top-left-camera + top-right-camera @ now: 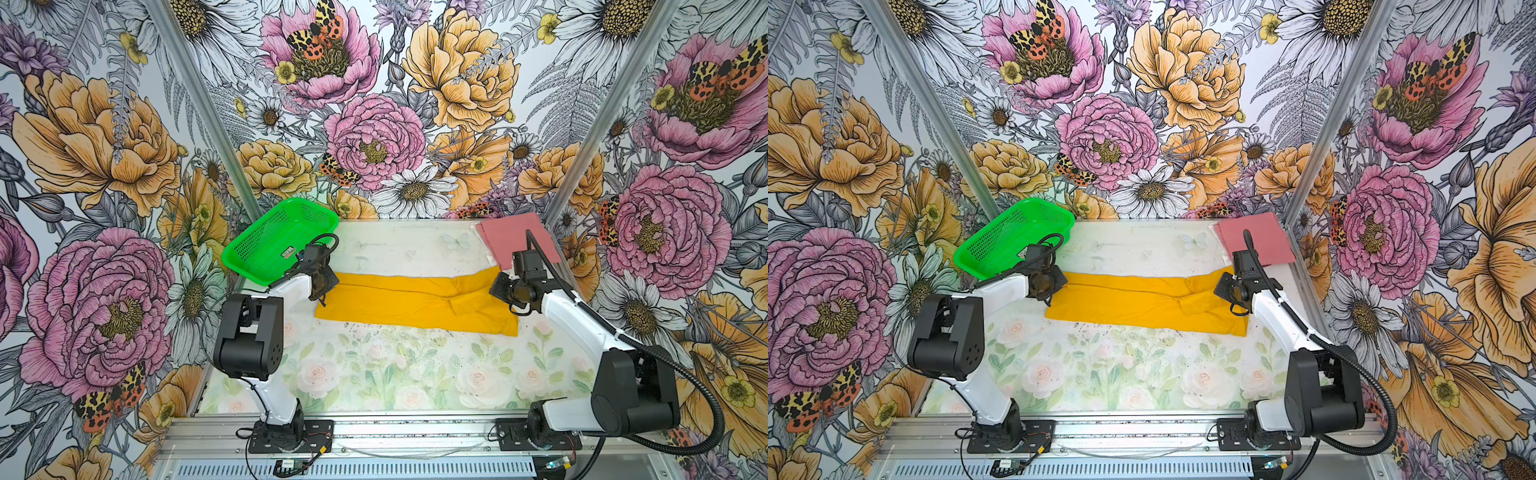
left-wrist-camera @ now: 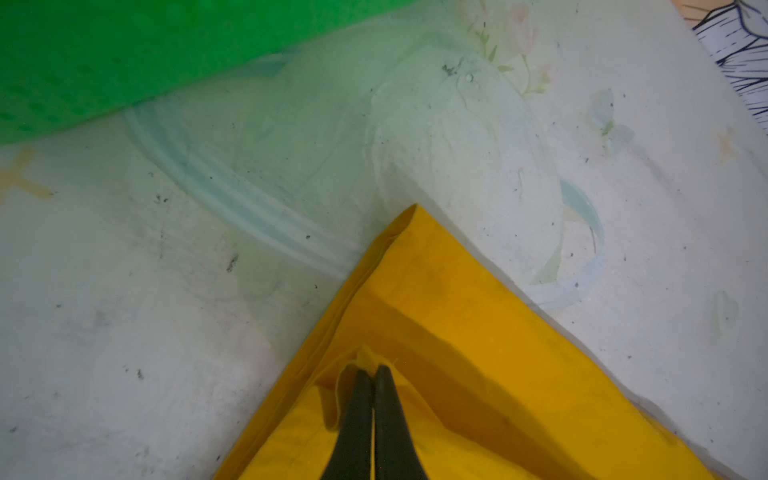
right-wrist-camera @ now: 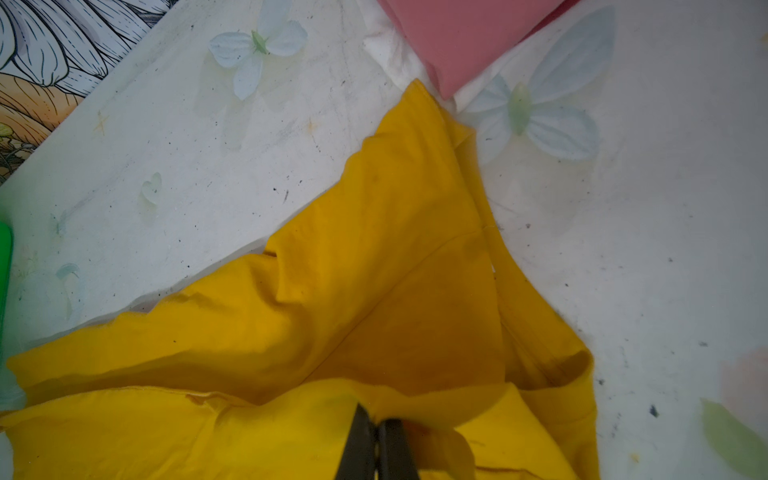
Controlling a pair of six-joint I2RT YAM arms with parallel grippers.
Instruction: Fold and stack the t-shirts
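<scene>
Two t-shirts: a yellow t-shirt (image 1: 415, 303) and a pink t-shirt (image 1: 509, 237), both lying on the table (image 1: 395, 249).
Yellow t-shirt: stretched as a long band across the middle of both top views, left to right. It is doubled over lengthwise, and creases gather toward its right end.
Pink t-shirt: folded flat in the upper right part of the table in both top views, by the back wall. Its near corner lies just beside the far right corner of the yellow t-shirt. A white layer shows under its edge; what that is cannot be told.
Left gripper (image 2: 372, 372): fingers pressed together on a small pinch of the yellow t-shirt, close to the cloth's left far corner. In both top views it sits at the left end of the band.
Right gripper (image 3: 376, 419): fingers together, with yellow cloth bunched at their tips, at the right end of the band.
Green basket (image 1: 278, 239): plastic mesh, set askew at the upper left corner of the table, behind the left gripper and apart from the yellow cloth.
Table surface: pale, with faint flower and butterfly print and dark specks.
</scene>
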